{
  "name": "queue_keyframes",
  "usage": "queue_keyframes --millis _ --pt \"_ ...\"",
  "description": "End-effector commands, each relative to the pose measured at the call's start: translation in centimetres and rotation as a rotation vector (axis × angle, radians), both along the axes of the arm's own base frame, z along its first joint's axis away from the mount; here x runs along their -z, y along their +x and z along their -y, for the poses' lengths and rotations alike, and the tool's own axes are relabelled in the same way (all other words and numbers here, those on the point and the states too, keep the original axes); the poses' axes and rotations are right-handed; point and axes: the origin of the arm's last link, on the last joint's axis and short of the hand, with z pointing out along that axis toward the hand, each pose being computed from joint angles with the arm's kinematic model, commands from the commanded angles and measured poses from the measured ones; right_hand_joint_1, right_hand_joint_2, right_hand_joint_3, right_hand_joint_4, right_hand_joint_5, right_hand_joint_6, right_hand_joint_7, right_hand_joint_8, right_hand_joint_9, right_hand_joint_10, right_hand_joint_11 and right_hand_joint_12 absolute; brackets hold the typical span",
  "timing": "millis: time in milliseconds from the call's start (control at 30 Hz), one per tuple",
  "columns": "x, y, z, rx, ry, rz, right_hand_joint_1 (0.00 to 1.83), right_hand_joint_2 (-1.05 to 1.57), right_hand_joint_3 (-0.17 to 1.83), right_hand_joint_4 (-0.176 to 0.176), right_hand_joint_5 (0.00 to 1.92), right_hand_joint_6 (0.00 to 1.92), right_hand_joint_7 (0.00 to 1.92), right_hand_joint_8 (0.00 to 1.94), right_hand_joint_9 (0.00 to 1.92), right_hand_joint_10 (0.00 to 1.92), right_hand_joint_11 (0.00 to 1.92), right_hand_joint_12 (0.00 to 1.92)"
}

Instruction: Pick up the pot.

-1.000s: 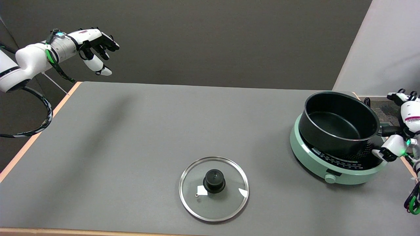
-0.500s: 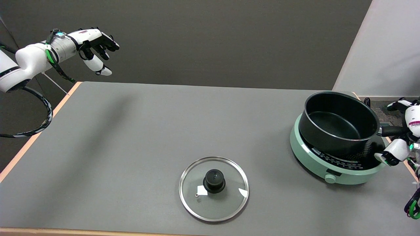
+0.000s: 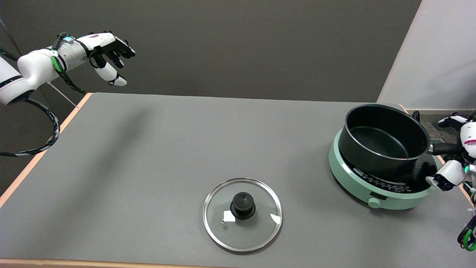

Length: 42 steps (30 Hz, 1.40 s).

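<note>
A dark wall is backing a grey-topped table (image 3: 156,149) with a pale wood edge. At its right end a black non-stick pot (image 3: 383,139) is sitting flat on a mint-green round induction cooker (image 3: 357,186), its black handle (image 3: 444,149) pointing off toward the picture's right edge. The robot's right hand (image 3: 459,152) is hanging at that handle, fingers spread above and below it; whether they are closing on it cannot be told, since the hand is partly cut off by the frame. A round glass lid with a black knob (image 3: 242,213) is lying well apart, near the table's front. To do this step well, the hand is probably needing to wrap the handle close to the pot's wall, fingers fully around, so the heavy body is not sagging or twisting when rising, and then to lift straight up, clear of the cooker.
</note>
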Motion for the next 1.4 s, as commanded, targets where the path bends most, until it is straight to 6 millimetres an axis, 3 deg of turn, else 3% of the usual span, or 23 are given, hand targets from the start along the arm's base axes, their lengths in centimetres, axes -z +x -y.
queue_keyframes --millis 33,300,667,833,1100,1267,1400 --pt "-0.3 0.1 0.2 0.001 -0.017 0.006 1.26 -0.96 1.83 0.110 0.69 0.69 0.69 0.69 0.69 0.69 0.69 0.69" --pt "-0.4 -0.1 0.3 0.002 -0.019 0.019 1.28 -0.83 1.83 0.023 1.04 1.04 1.04 1.04 1.04 1.04 1.04 1.04" --pt "-0.4 0.2 0.7 -0.004 -0.010 0.014 1.30 -0.99 1.83 0.006 1.09 1.09 1.09 1.09 1.09 1.09 1.09 1.09" --pt "-0.4 0.2 1.0 -0.001 -0.002 0.013 1.31 -0.87 1.83 -0.040 1.20 1.20 1.20 1.20 1.20 1.20 1.20 1.20" --pt "-0.7 -0.1 1.1 0.010 -0.009 0.033 1.28 -0.86 1.83 -0.058 1.26 1.26 1.26 1.26 1.26 1.26 1.26 1.26" --pt "-0.9 -0.5 1.3 0.018 -0.017 0.076 1.26 -0.77 1.83 -0.114 1.43 1.43 1.43 1.43 1.43 1.43 1.43 1.43" --pt "-1.0 -0.7 1.4 0.030 -0.025 0.104 1.24 -0.72 1.83 -0.123 1.49 1.49 1.49 1.49 1.49 1.49 1.49 1.49"
